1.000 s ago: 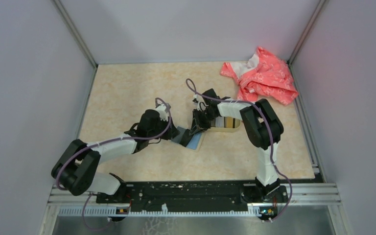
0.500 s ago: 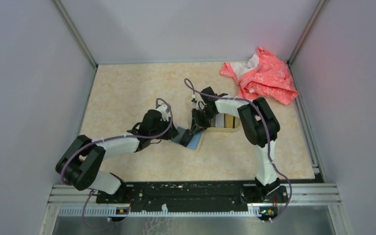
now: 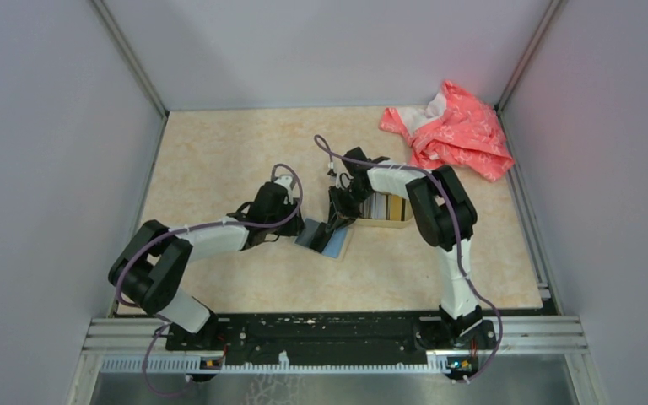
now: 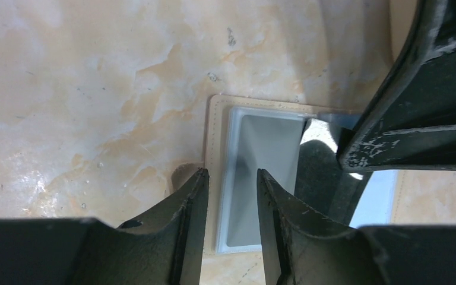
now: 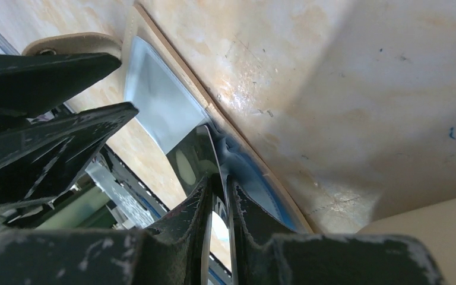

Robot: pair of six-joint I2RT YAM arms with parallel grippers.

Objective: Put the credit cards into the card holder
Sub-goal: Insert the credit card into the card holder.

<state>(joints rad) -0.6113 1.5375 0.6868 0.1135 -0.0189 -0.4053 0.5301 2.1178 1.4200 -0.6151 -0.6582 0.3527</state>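
My left fingers (image 4: 230,184) stand partly apart over one edge of the beige card holder (image 4: 210,142) and grip nothing. A grey card (image 4: 255,160) lies in the holder's pocket below them. My right fingers (image 5: 218,193) are pinched almost closed on a dark glossy card (image 5: 195,155), held on edge with its tip down at the holder. The holder lies on the beige marbled counter (image 3: 219,160) between my two arms, just beside an oval tan dish (image 3: 392,224) with more credit cards (image 3: 384,207) in it. Plain grey walls (image 3: 51,126) close in the counter on three sides. A pink cloth (image 3: 456,131) lies crumpled in the far right corner.
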